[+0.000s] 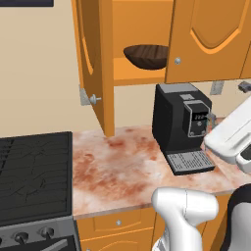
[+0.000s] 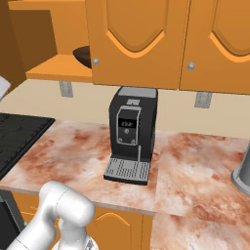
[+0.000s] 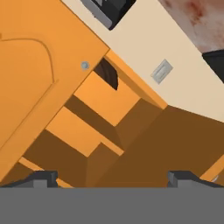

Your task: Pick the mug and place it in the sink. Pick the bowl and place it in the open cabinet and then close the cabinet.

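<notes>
The bowl [image 1: 146, 56] is found seated upright on the lower shelf of the wall cabinet [image 1: 142, 77], its rim level and its wide axis running side to side along the shelf. From the right base view, the bowl [image 2: 83, 56] is partly hidden behind the closed right-hand door [image 2: 134, 41]. The left-hand door [image 1: 93, 63] is swung fully outward, its edge directed toward the room and its silver knob [image 1: 94, 99] projecting sideways. In the tilted hand view, the gripper [image 3: 113, 178] is seen with its tips set wide apart and nothing between them, directed at the cabinet interior, where a sliver of the bowl [image 3: 107, 73] is visible. A black coffee machine [image 1: 181, 125] is positioned on the marbled counter [image 1: 117, 166] beneath the cabinet, beside a stove [image 1: 34, 181].
</notes>
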Controlling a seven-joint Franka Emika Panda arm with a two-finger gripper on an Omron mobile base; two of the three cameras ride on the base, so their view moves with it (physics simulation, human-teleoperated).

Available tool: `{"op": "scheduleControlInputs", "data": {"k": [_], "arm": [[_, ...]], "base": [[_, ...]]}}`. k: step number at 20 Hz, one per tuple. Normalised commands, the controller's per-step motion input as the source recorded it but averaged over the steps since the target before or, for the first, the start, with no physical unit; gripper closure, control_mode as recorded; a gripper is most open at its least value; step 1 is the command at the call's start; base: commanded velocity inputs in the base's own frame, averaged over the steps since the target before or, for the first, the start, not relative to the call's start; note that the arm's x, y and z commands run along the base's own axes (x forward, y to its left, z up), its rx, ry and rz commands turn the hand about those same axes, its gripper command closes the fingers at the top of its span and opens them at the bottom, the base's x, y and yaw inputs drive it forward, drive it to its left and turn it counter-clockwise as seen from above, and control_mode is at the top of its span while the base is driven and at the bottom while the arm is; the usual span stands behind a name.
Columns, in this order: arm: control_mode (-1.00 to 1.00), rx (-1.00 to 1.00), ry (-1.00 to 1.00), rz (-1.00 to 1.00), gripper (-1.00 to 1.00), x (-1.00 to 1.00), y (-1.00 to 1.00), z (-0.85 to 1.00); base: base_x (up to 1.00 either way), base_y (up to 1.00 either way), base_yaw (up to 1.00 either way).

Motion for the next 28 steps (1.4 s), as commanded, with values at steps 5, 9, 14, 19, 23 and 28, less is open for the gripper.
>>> {"op": "scheduleControlInputs", "data": {"k": [5, 9, 14, 19, 23, 28], "arm": [[-1.0, -0.11, -0.04, -0.22, -1.0, -0.07, 0.99, -0.33], [-1.0, -0.18, -0.01, -0.21, -1.0, -0.04, 1.0, -0.9], [-1.0, -0.29, -0.26, -0.12, -1.0, -0.13, 0.79, -1.0], [-1.0, -0.33, -0.51, -0.07, -1.0, -0.23, 0.51, -0.75], [-1.0, -0.31, -0.51, -0.06, -1.0, -0.25, 0.69, -0.39], [-1.0, -0.23, -0.3, -0.19, -1.0, 0.0, 0.92, -0.14]], "base": [[0.0, 0.0, 0.0], [0.0, 0.0, 0.0], [0.0, 0.0, 0.0], [0.0, 0.0, 0.0], [0.0, 0.0, 0.0], [0.0, 0.0, 0.0]]}}
